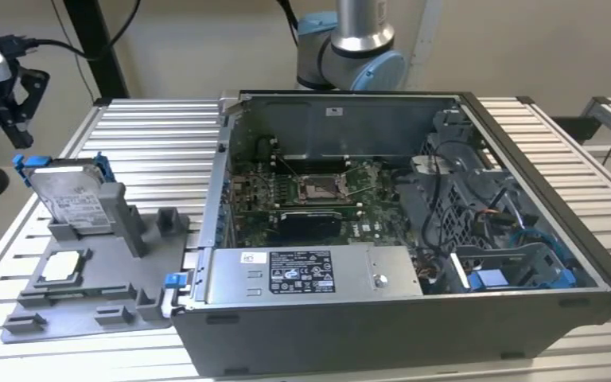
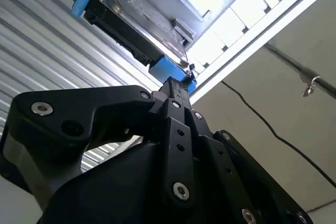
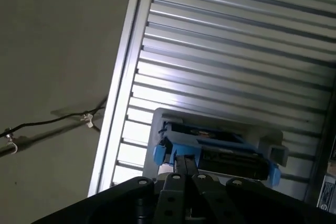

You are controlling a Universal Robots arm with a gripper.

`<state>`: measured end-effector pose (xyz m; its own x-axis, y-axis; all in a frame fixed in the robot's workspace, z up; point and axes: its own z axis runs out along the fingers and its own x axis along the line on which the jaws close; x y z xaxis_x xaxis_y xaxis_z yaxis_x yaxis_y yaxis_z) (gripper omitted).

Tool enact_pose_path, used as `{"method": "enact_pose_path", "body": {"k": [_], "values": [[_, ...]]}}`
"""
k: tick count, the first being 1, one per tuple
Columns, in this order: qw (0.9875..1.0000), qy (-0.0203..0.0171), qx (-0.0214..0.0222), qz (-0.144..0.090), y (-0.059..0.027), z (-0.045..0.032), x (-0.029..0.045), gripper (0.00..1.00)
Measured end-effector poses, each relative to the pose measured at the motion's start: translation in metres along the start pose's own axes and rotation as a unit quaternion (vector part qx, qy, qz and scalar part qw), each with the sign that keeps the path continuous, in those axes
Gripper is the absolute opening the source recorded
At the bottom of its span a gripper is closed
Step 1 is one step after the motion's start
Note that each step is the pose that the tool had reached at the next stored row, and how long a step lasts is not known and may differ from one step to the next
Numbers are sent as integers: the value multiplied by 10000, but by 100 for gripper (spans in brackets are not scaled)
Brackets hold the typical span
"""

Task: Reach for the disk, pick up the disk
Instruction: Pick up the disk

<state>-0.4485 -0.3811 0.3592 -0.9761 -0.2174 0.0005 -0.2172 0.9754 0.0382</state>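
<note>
Slatted table [image 2: 42,40], disk [image 2: 131,30] beyond fingers [image 2: 176,124]

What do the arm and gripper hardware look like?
Arm: silver metal tube, grey joint housings with round light-blue caps. Gripper, in the second wrist view: matte black, angular linkage bars pinned with silver screws. In the exterior view a black cable runs off by the wrist.

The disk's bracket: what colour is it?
Bright blue; the bracket around the disk shows best in the wrist views.
</note>
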Motion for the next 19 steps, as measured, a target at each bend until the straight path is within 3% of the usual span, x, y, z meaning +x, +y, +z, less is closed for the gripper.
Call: {"method": "enact_pose_path", "body": {"k": [5,10,15,19], "values": [[9994,13,0,-351,0,0,0,0],[9974,27,0,-725,0,0,0,0],[9936,42,0,-1129,0,1,0,0],[9891,56,0,-1470,0,0,0,0]]}}
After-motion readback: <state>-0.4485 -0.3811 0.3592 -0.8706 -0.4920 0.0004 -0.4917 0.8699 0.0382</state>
